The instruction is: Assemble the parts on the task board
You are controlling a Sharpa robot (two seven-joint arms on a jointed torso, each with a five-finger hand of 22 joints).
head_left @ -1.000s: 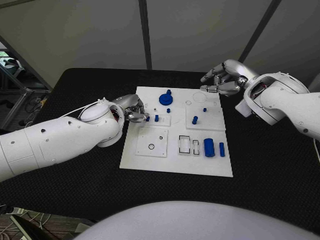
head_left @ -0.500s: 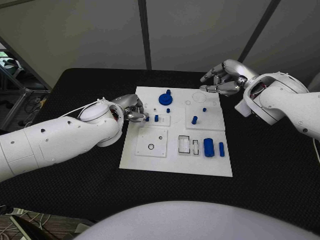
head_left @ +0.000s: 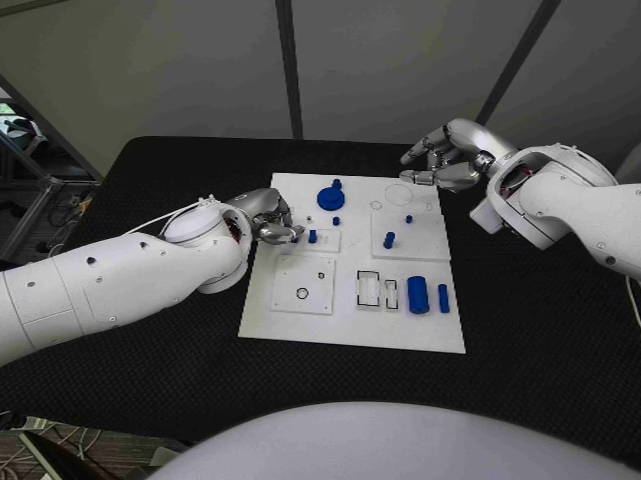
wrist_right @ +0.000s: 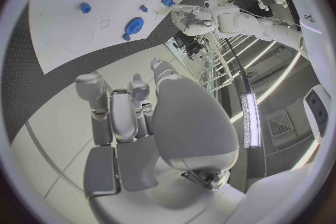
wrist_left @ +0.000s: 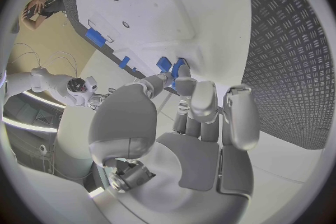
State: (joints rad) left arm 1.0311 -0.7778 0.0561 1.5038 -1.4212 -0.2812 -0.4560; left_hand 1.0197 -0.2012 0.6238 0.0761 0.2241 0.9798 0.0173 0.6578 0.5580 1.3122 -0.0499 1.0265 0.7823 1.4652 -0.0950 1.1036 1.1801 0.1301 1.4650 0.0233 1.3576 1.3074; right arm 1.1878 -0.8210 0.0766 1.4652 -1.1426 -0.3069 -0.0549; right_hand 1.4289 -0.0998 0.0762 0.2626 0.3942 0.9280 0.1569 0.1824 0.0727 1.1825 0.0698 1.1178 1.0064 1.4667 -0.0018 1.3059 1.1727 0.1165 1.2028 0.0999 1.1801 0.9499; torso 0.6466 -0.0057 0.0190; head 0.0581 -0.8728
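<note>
Two hands working: left hand (head_left: 270, 226) pinching small blue peg (wrist_left: 173, 67) on task board (head_left: 299, 325); right hand (head_left: 446, 160) hovering beyond board's far edge, fingers curled, gripping nothing.

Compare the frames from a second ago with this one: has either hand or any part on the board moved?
Barely. The left hand has crept slightly toward the small blue part at the task board's left edge, and its fingertips are on that part now. The right hand stays curled above the board's far right corner, holding nothing. The gear-shaped part, the upright peg and the two lying cylinders are unmoved.
</note>
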